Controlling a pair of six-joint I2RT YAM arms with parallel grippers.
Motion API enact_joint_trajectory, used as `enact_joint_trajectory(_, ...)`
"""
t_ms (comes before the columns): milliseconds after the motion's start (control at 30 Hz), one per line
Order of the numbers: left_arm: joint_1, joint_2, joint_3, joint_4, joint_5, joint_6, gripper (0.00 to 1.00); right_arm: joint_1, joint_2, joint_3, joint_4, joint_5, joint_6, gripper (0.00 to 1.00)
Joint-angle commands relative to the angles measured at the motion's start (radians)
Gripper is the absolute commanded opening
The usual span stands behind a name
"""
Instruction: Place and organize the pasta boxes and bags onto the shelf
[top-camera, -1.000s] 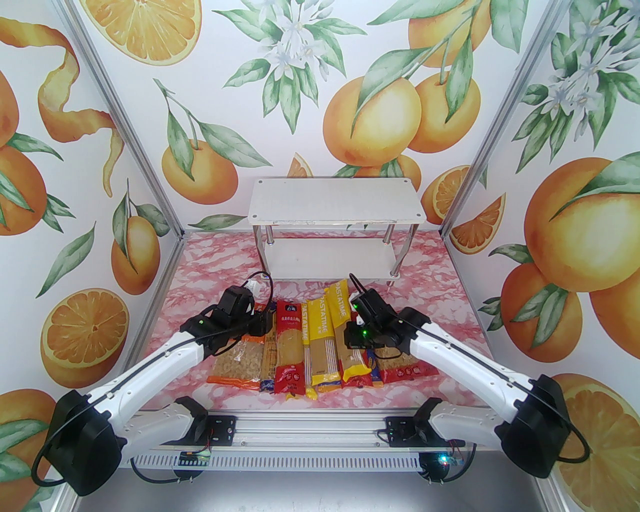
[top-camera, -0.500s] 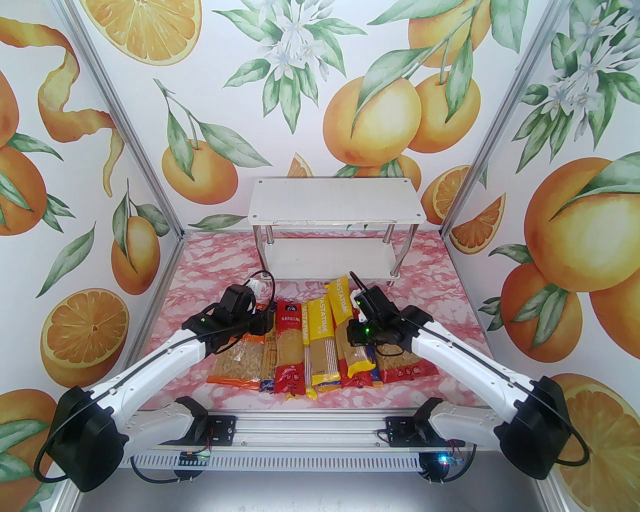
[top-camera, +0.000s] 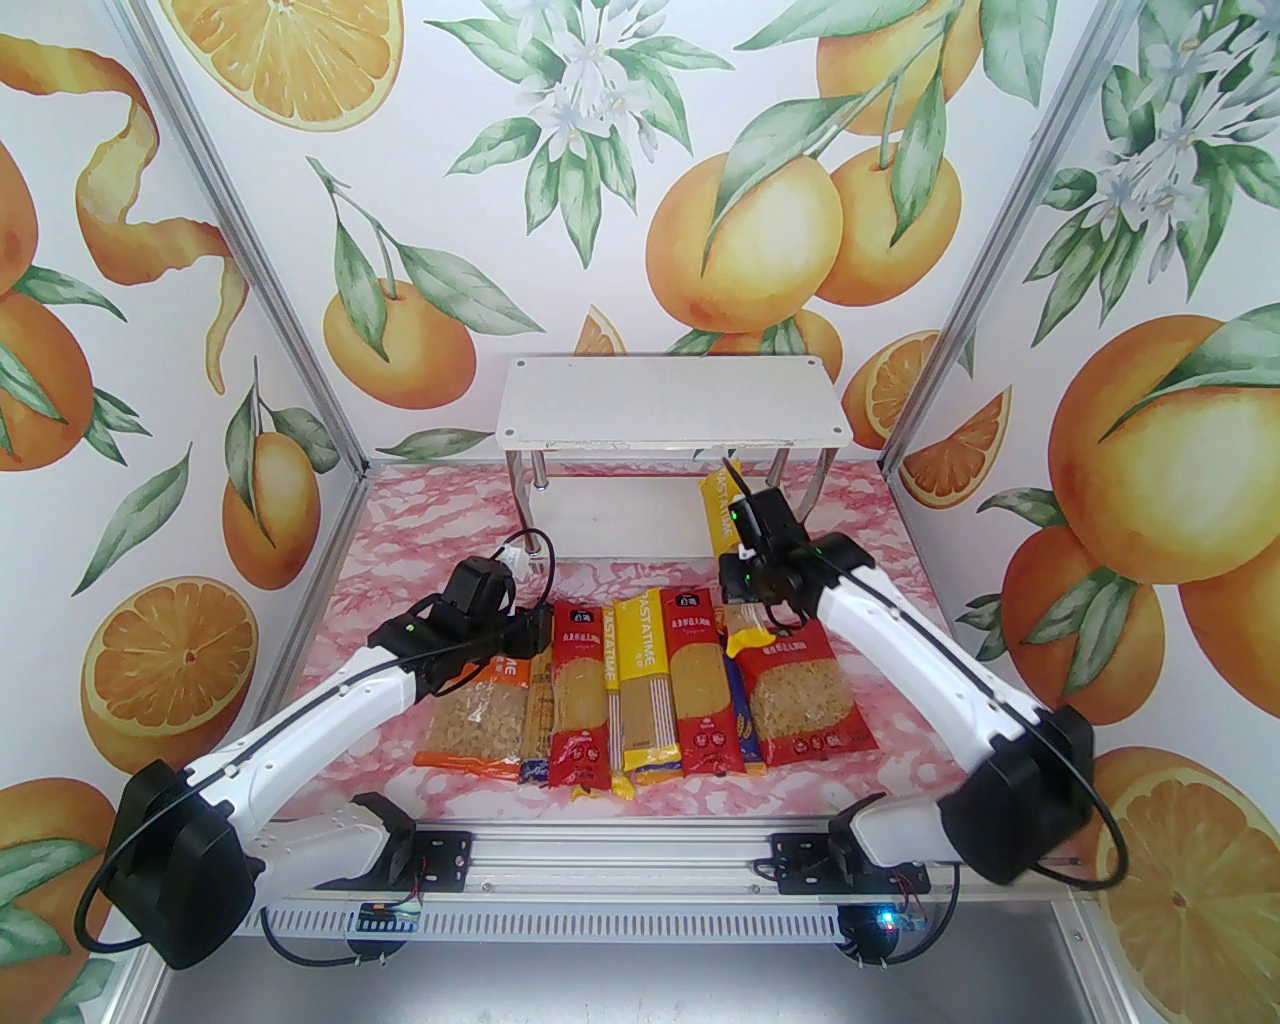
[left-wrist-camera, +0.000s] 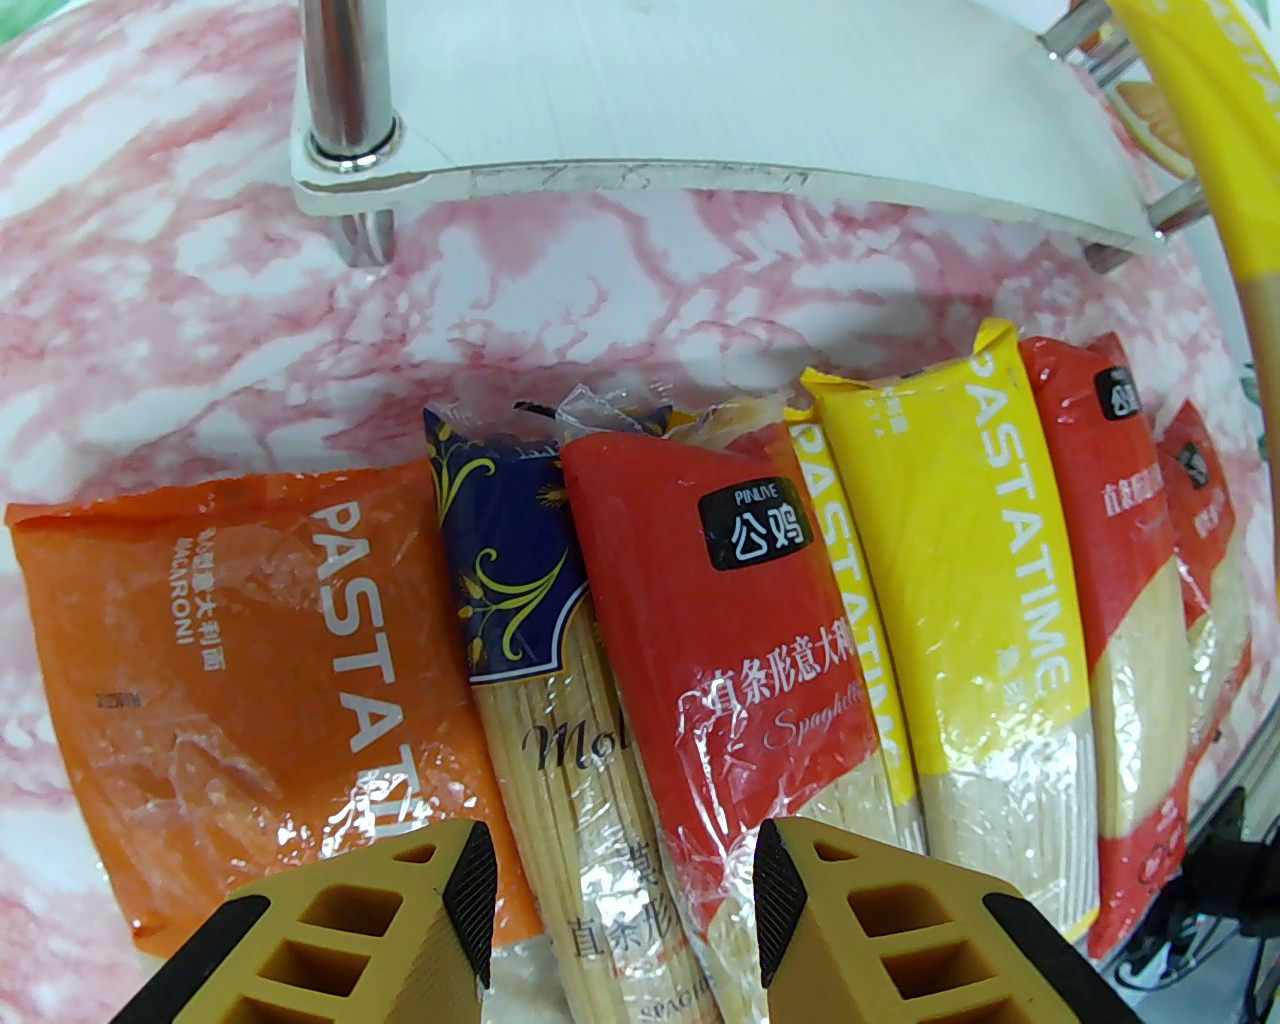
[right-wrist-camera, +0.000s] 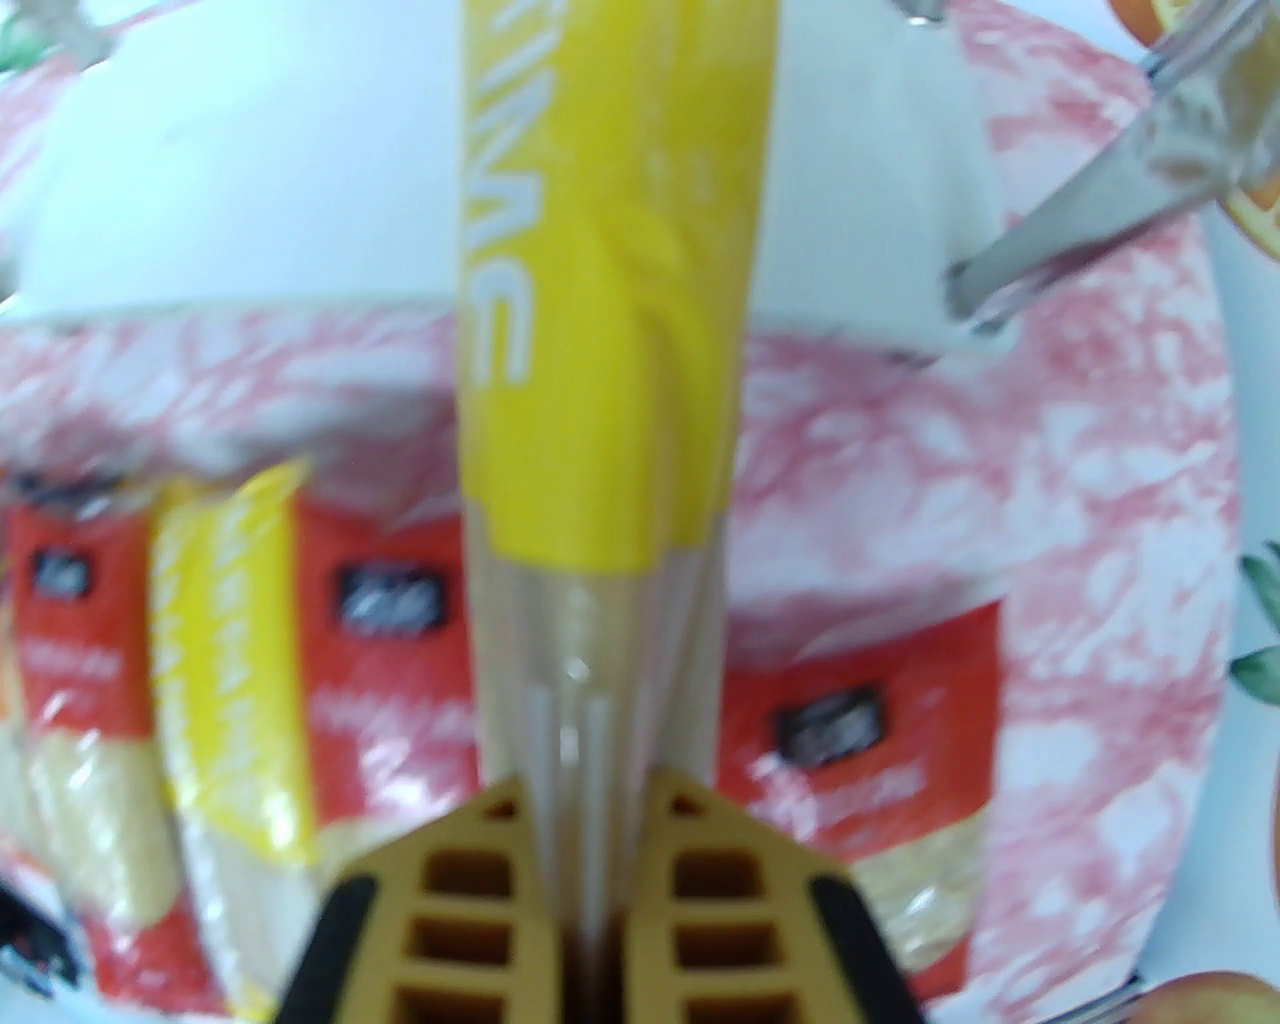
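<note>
- right gripper (right-wrist-camera: 590, 800) is clamped on a yellow spaghetti pack (right-wrist-camera: 610, 300); it pinches the clear stretch, so the long yellow end points at the shelf (top-camera: 670, 410), near its right front leg; guessing that's for sliding it in endways
- left gripper (left-wrist-camera: 625, 860) hangs with jaws apart and nothing between them, over the dark blue pack (left-wrist-camera: 510, 600) and a red pack (left-wrist-camera: 720, 620); probably staged for the next grab
- row of packs (top-camera: 640, 690) lies side by side mid-table (top-camera: 900, 640); the shelf is at the far edge, with no pack on its top board yet
</note>
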Motion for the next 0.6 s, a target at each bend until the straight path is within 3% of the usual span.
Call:
enact_joint_trajectory(0,0.002,-0.001,0.037,-0.011,-0.013,0.019,0.48,-0.028,0.036,0.091,0.091,0.119,-0.073,0.0)
enact_joint_trajectory(567,0.007,0.0,0.046,-0.033,-0.034,0.013,0.48,-0.06,0.262,0.17,0.282,0.363,-0.177,0.0)
